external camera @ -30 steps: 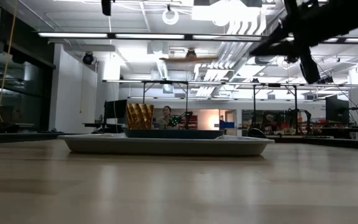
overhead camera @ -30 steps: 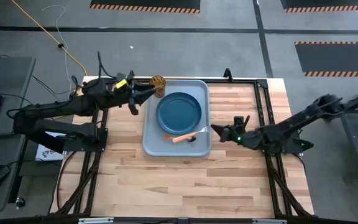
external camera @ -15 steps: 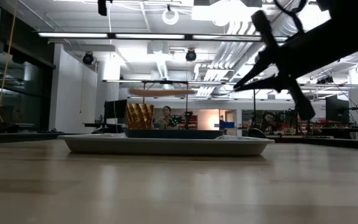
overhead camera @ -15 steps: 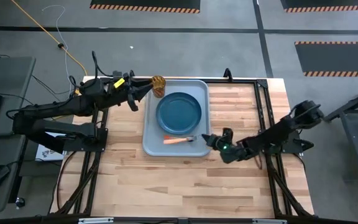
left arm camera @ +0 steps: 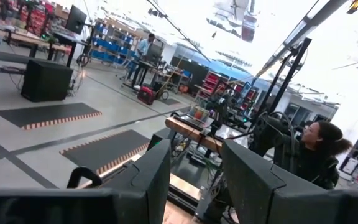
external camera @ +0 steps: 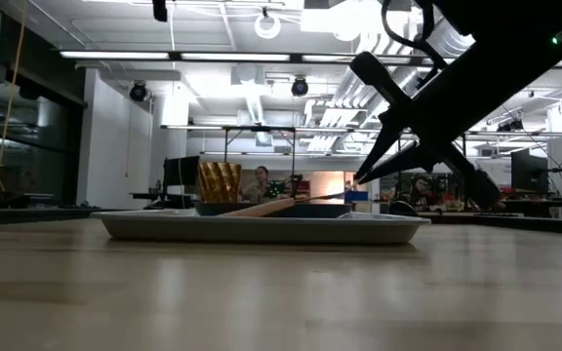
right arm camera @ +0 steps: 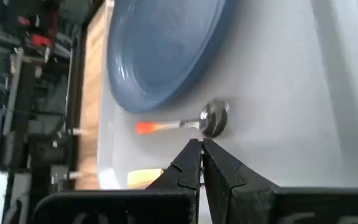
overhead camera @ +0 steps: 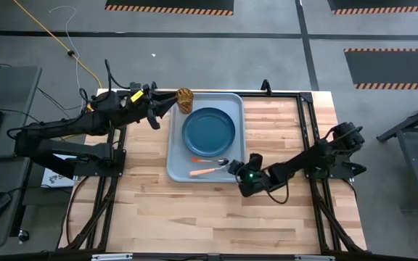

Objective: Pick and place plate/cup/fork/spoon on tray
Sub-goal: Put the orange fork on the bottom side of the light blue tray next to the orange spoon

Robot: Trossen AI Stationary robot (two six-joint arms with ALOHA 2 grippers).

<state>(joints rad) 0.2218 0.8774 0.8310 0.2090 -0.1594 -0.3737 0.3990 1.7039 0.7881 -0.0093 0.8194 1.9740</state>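
The right fingers (right arm camera: pixel 201 163) are pressed together on the fork (overhead camera: pixel 207 171), being lowered at the tray's (overhead camera: pixel 176 172) near edge beside the spoon (overhead camera: pixel 210 160), so release is judged next; the left fingers (left arm camera: pixel 194 180) are parted high above the table.

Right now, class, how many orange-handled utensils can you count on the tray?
2. The spoon lies on the tray just in front of the plate. The fork lies nearer the front rim, its tine end at the right pincer.
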